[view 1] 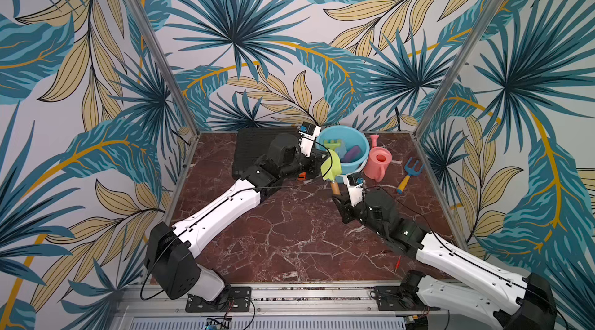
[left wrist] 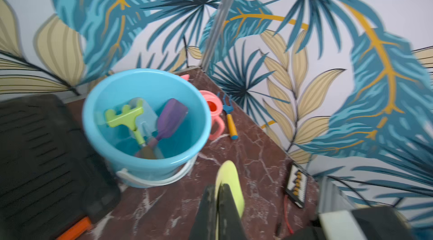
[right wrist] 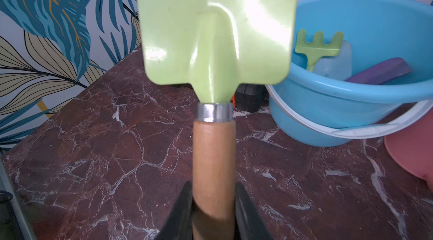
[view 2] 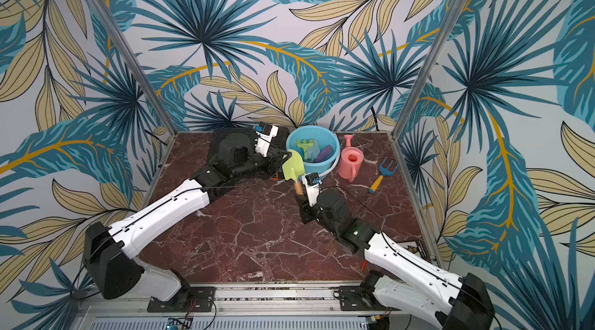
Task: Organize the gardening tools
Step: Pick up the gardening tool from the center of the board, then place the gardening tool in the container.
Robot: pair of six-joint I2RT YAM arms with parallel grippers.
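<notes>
Item 1, green trowel [right wrist: 215, 28], glossy square-shouldered metal blade, steel collar, round wooden handle: held in the air just in front of the bucket, blade up, gripped at 2 places. Right gripper [right wrist: 213, 194]: fingers [right wrist: 180, 203] clamped on either side of the wooden handle near its butt. Left gripper [left wrist: 218, 194]: fingers [left wrist: 208, 203] pressed almost together, pinching the thin edge of the blade. Step in hand, by my reading: a hand-over of the trowel between the 2 grippers, at the point where both hold it. The next move calls for 1 gripper to let go before anything travels, then a carry over the rim and a release among the tools there. A pull with both clamped could twist the blade out of the thin pinch. Item 2, pale blue plastic bucket [view 1: 352, 165] with white bail handle: contains green plastic rake [left wrist: 124, 114], pale blue trowel [left wrist: 146, 117], purple shovel [left wrist: 172, 117]. Not yet stowed: pink plastic watering can [view 1: 378, 160], just beside the bucket; blue fork-rake [view 1: 409, 173] with yellow handle, flat on the table beyond the can. Surface: red-brown marble-veined tabletop [view 1: 289, 231]; black ribbed case [view 1: 254, 148] with orange latch at the back. Room: 3 walls of teal-and-tan leaf wallpaper [view 1: 289, 22], 2 aluminium corner posts [view 1: 154, 48].
</notes>
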